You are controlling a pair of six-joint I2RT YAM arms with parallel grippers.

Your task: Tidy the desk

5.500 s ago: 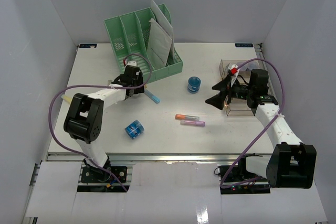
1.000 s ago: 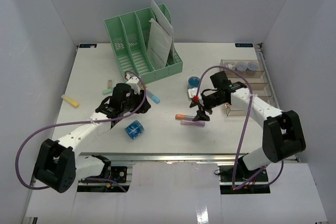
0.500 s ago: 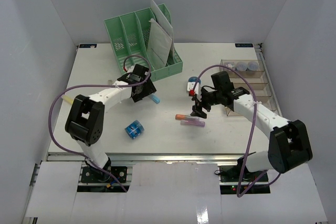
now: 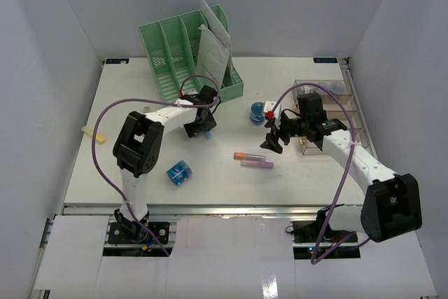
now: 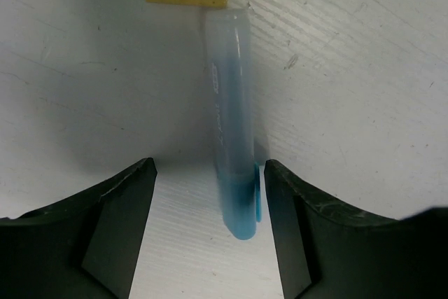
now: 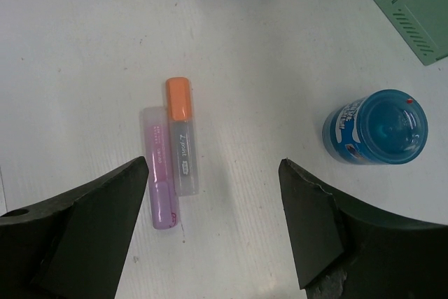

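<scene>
White desk fills enclosure floor. Left gripper, newly swung beside green rack, straddles blue highlighter, fingers apart; right gripper, spread, empty, hovers over orange-capped marker. Pickups pending.

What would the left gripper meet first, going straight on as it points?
The left gripper would most likely meet the translucent blue marker pen on the white desk, between its open jaws.

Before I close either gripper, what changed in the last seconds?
The right gripper swung left off the clear tray and now hovers open above the orange-capped marker and purple marker. The left gripper swung away and came back, open astride the blue marker. Nothing grasped; markers, blue cup, green rack unmoved.
</scene>
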